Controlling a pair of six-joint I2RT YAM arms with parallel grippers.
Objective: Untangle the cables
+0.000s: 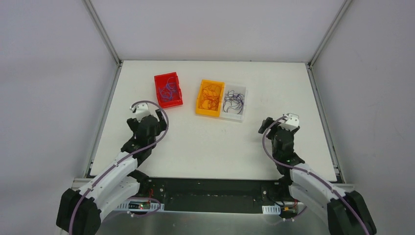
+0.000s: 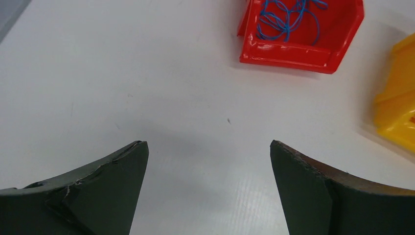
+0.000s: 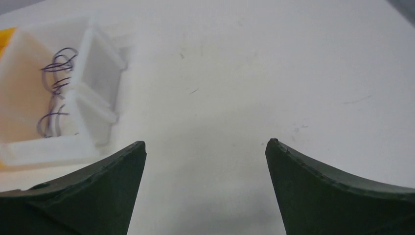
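Note:
A red bin (image 1: 168,89) holds blue cables (image 1: 169,88); it also shows in the left wrist view (image 2: 298,49) with the blue cables (image 2: 286,19). A yellow bin (image 1: 210,98) holds orange cables (image 1: 211,96). A white bin (image 1: 234,104) holds purple cables (image 1: 233,100); the right wrist view shows this white bin (image 3: 54,147) and its purple cables (image 3: 56,93). My left gripper (image 1: 159,115) is open and empty over bare table, near of the red bin. My right gripper (image 1: 265,125) is open and empty, right of the white bin.
The yellow bin's edge shows at the right of the left wrist view (image 2: 396,107). The white table (image 1: 215,142) is fenced by metal frame posts (image 1: 103,34) and grey walls. The arm bases stand at the near edge.

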